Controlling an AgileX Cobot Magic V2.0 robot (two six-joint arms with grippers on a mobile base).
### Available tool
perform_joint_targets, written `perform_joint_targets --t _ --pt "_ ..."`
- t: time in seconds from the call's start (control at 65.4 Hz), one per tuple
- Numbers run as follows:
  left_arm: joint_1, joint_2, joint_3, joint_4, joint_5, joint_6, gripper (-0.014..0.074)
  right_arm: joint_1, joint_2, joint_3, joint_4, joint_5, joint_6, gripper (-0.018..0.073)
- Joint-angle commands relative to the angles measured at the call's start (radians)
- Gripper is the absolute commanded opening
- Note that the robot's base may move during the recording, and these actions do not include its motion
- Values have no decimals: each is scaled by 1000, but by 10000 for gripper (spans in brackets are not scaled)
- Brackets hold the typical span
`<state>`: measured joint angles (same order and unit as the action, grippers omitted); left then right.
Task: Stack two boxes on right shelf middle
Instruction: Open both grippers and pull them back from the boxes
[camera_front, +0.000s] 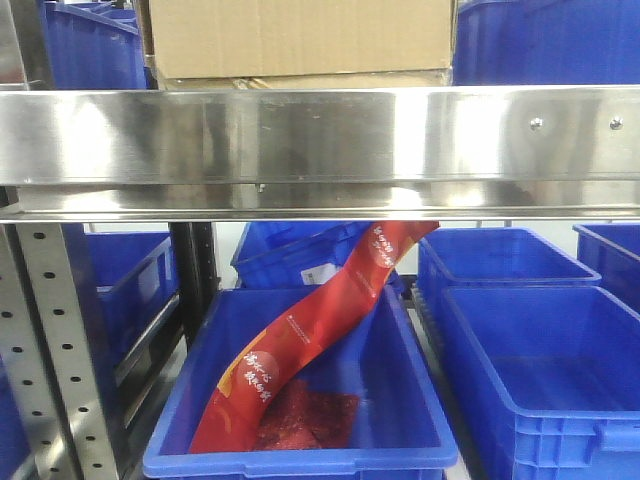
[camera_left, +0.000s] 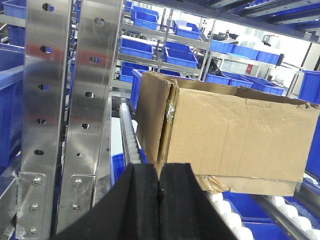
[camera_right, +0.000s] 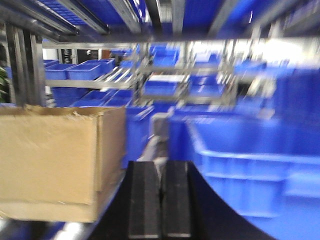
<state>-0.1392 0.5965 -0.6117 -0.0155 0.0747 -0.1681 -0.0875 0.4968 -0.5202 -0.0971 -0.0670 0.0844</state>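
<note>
From the front camera I see the shelf (camera_front: 320, 135) as a broad shiny steel beam across my view, and on it one open cardboard box (camera_front: 300, 35) stands: its front flap is folded down outside the box (camera_front: 310, 80), of which only a thin strip shows below the flap. Blue bins flank it on both sides. Below the shelf a blue bin (camera_front: 300, 400) holds a long red packet (camera_front: 310, 330) leaning up toward the beam. My left gripper (camera_left: 159, 182) has its black pads pressed together with nothing between them, just in front of the box's near corner (the flap is torn there). My right gripper (camera_right: 161, 200) is likewise closed and empty, beside the box's other end; that view is blurred.
</note>
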Motion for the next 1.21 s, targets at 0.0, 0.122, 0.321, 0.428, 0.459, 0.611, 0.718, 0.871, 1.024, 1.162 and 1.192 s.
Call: perform_joint_targets --t 0.0,0.122,0.321,0.428,0.459,0.611,0.718,0.871,1.024,1.162,1.192 --pt "5 -6 1 -6 -19 2 -92 1 -87 90 144 -1 -202 -164" --pt "5 -6 1 -6 -19 2 -92 1 -199 254 144 -1 -200 -164" --pt "5 -6 1 -6 -19 2 -92 1 -389 479 144 -1 -143 -164" --pt "5 -6 1 -6 -19 2 -92 1 -464 520 144 54 -115 -164" --pt "5 -6 1 -6 -19 2 -92 1 -495 520 141 143 -115 -164" --pt "5 -8 1 -6 -19 2 -92 1 -497 520 134 157 -111 -164" --pt "5 -8 1 -6 -21 2 -92 1 -497 520 134 94 -99 -164" --pt "5 -8 1 -6 -21 2 -92 1 -497 520 134 102 -99 -164" --pt "5 -8 1 -6 -21 2 -92 1 -497 520 134 111 -99 -164" --pt "5 -8 1 -6 -21 2 -92 1 -497 520 134 111 -99 -164" --pt "5 -8 1 -6 -21 2 -92 1 -497 520 134 111 -99 -164"
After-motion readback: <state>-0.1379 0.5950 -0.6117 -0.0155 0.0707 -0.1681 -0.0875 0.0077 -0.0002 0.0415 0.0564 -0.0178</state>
